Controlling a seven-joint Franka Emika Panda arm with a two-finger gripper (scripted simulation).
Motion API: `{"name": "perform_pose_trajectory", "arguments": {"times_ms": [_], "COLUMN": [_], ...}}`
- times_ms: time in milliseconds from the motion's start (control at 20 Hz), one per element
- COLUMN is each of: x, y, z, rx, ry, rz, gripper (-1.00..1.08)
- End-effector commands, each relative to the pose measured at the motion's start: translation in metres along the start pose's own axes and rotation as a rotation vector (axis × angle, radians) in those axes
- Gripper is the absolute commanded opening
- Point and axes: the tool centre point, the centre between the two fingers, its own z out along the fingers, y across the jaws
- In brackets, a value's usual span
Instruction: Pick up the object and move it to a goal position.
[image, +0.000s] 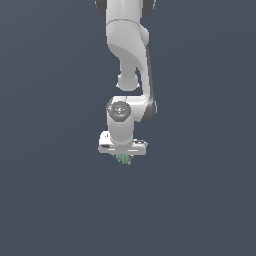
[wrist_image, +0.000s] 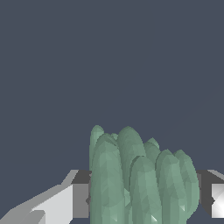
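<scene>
Gripper (image: 123, 158) clamped around green lump (wrist_image: 140, 179)

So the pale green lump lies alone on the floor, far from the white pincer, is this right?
Not right. The pale green lump does not lie far from the white pincer; it sits between the pincer's fingers. The wrist view shows a finger at each side of it, and the exterior view shows it right under the pincer.

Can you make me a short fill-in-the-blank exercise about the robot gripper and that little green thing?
1. The ridged lump is pale ____ in colour.
2. In the wrist view, the lump sits ____ the gripper's two fingers.
3. In the exterior view, the lump shows just ____ the white gripper.

Missing words: green; between; below
</scene>
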Motion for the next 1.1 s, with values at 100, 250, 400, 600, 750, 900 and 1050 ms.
{"name": "perform_pose_trajectory", "arguments": {"times_ms": [100, 250, 400, 600, 750, 900, 1050], "x": [-0.003, -0.008, -0.016, -0.03, -0.044, -0.06, -0.077], "y": [0.002, 0.004, 0.008, 0.014, 0.021, 0.029, 0.037], "z": [-0.003, -0.009, -0.017, -0.033, -0.048, -0.066, -0.085], "rx": [0.0, 0.0, 0.0, 0.0, 0.0, 0.0, 0.0], "ry": [0.0, 0.0, 0.0, 0.0, 0.0, 0.0, 0.0], "rz": [0.0, 0.0, 0.0, 0.0, 0.0, 0.0, 0.0], "gripper": [-1.0, -1.0, -1.0, -1.0, -1.0, -1.0, -1.0]}}
